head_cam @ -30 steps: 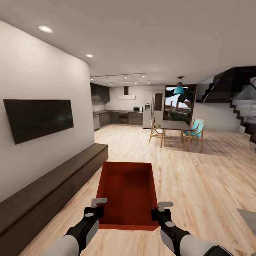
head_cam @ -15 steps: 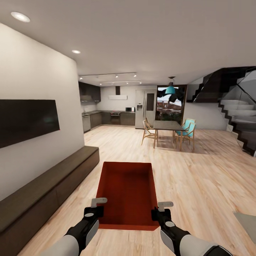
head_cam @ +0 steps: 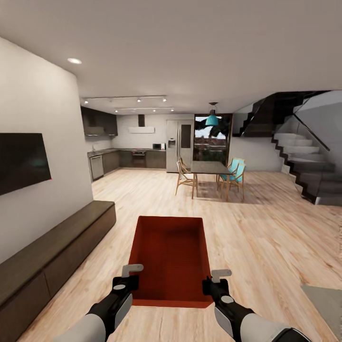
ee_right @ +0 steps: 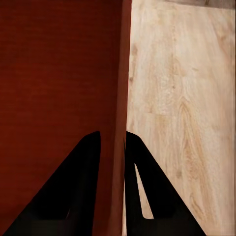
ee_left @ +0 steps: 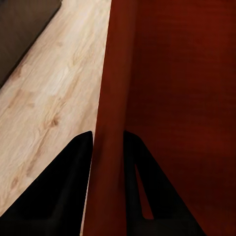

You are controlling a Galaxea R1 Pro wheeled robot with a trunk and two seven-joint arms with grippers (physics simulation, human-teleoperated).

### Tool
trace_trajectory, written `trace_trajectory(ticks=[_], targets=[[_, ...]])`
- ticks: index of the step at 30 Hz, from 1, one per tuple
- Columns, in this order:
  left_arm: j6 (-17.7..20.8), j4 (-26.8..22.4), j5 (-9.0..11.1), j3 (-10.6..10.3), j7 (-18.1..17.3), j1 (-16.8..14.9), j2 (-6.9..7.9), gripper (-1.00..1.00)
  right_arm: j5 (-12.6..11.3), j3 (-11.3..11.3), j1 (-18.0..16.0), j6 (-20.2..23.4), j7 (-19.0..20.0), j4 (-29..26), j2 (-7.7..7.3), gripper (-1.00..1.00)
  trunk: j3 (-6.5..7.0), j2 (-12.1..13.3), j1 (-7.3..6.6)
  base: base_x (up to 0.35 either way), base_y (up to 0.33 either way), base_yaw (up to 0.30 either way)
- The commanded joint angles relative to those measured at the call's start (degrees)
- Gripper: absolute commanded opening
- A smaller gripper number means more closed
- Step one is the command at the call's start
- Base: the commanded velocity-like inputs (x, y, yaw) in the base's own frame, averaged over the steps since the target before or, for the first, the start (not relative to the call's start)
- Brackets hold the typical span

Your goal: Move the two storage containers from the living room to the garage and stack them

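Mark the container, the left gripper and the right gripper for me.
container [head_cam: 171, 256]: head view, ribbed inner bottom.
left gripper [ee_left: 107, 162]: left wrist view, fingers astride the container's wall.
right gripper [ee_right: 113, 162]: right wrist view, fingers astride the opposite wall.

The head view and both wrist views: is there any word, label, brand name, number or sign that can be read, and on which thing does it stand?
No readable text in any view.
Orange-red rectangular open-top plastic bin: plain walls, no label.
Black flat wall screen: blank.
Steel refrigerator and small microwave in the far kitchen: any marks are too small and blurred to read.
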Motion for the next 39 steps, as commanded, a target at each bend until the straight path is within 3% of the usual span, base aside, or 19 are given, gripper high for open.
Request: trace_trajectory(ticks=[1, 20, 39], targets=[[0.25, -1.98, -0.98, 1.45, 0.48, -0.05, 0.52, -1.00, -0.53, -0.44, -0.02, -0.09, 0.09, 0.09, 0.00, -1.00, -0.10, -0.08, 0.05, 0.321, 0.000, -0.284], [0.25, -1.98, -0.98, 1.47, 0.48, -0.05, 0.52, -1.00, -0.53, -0.45, -0.02, -0.09, 0.07, 0.09, 0.00, -1.00, -0.29, -0.08, 0.05, 0.321, 0.000, -0.283], [0.25, -1.98, -0.98, 1.51, 0.48, -0.05, 0.52, -1.00, -0.53, -0.49, -0.02, -0.09, 0.01, 0.09, 0.00, -1.00, -0.32, -0.08, 0.05, 0.321, 0.000, -0.017]])
